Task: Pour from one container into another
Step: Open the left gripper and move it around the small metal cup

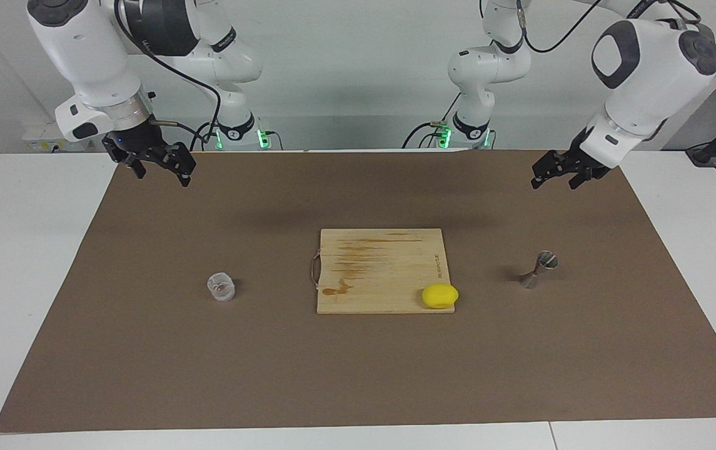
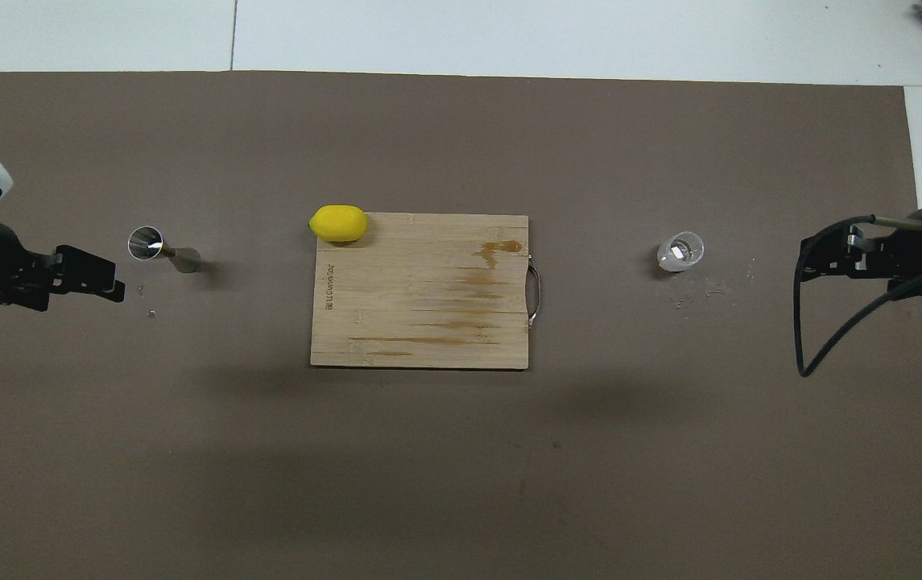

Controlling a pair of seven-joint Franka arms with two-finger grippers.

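The small clear cup (image 1: pixel 221 287) (image 2: pixel 680 251) stands on the brown mat toward the right arm's end of the table. The silver hourglass jigger (image 1: pixel 539 269) (image 2: pixel 161 249) stands on the mat toward the left arm's end. My left gripper (image 1: pixel 554 182) (image 2: pixel 110 282) hangs open and empty above the mat beside the jigger, not touching it. Open and empty too, my right gripper (image 1: pixel 162 175) (image 2: pixel 805 259) waits in the air above the mat's edge, well clear of the cup.
A wooden cutting board (image 1: pixel 370 262) (image 2: pixel 420 306) with a metal handle lies mid-mat between cup and jigger. A yellow lemon (image 1: pixel 439 295) (image 2: pixel 338 223) sits on the board's corner toward the jigger. White tabletop (image 1: pixel 20 250) surrounds the brown mat (image 1: pixel 358 375).
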